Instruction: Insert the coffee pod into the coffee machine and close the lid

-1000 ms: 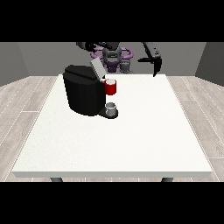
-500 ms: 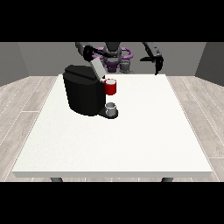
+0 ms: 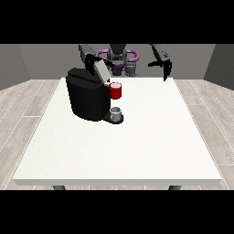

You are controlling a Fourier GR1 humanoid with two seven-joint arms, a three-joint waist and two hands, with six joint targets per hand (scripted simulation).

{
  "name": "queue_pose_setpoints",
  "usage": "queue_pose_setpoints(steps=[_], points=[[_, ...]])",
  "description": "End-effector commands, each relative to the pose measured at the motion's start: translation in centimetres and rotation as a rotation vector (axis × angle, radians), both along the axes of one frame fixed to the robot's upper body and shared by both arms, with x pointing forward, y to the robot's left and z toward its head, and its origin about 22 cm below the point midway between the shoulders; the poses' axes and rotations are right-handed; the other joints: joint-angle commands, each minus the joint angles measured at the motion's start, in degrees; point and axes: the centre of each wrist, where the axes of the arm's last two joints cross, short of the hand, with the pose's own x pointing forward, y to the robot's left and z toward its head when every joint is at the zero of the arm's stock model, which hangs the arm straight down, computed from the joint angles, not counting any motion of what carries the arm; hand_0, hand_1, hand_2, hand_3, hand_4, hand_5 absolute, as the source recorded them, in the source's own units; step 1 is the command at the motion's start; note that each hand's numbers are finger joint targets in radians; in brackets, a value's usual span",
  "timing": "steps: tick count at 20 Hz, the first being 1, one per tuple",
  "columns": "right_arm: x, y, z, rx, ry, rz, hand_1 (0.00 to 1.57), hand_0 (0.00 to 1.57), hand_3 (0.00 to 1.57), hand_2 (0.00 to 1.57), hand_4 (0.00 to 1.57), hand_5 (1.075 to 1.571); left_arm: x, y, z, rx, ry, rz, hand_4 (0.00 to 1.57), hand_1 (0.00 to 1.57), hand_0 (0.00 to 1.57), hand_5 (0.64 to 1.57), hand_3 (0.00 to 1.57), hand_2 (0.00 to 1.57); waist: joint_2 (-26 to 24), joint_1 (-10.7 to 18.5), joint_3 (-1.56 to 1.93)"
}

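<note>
Since half a second ago, the hand at the view's right point(image 3: 164, 68) has dipped a little and drifted outward. It now hangs over the far right corner of the table point(image 3: 137, 151). Its fingers point down, spread and relaxed, and it carries nothing, which looks like a parked pose well away from the work.

You cannot tell how the hand at the view's left point(image 3: 91, 59) is set. It is dark against the top of the coffee machine point(image 3: 88, 98), just behind it. Judging by that position, it is there to work the lid, where a pale panel point(image 3: 101, 71) slants up.

A red thing at the machine point(image 3: 116, 91) sits at its front. Below it, a grey thing point(image 3: 117, 114) rests on the machine's foot, and you cannot tell it for the pod. Another small grey thing point(image 3: 131, 69) shows at the far edge near the robot's body, and it is just as uncertain.

For room, the machine stands in the far left part of the table, back from the left edge. White surface stretches wide to the front and right. Any reach from the right-side hand would cross open table, with the red thing at the machine as the nearest obstacle.
</note>
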Motion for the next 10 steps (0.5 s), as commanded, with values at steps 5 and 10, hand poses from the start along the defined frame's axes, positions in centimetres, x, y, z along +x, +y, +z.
queue_pose_setpoints(steps=[5, 10], points=[[1.9, 1.1, 1.4, 0.008, 0.009, -0.016, 0.0, 0.0, 0.0, 0.0, 0.43, 1.571, -0.1, 0.8, -0.9, -0.005, 0.009, -0.02, 0.4, 0.0, 0.0, 1.571, 0.0, 0.0, 1.3, 0.6, 0.01], [2.8, -1.7, 1.5, 0.004, -0.02, -0.04, 0.0, 0.0, 0.0, 0.0, 0.4, 1.571, 0.6, 1.1, 1.0, -0.007, -0.031, -0.045, 0.34, 0.0, 0.0, 1.571, 0.0, 0.0, 3.2, 3.6, 0.03]])
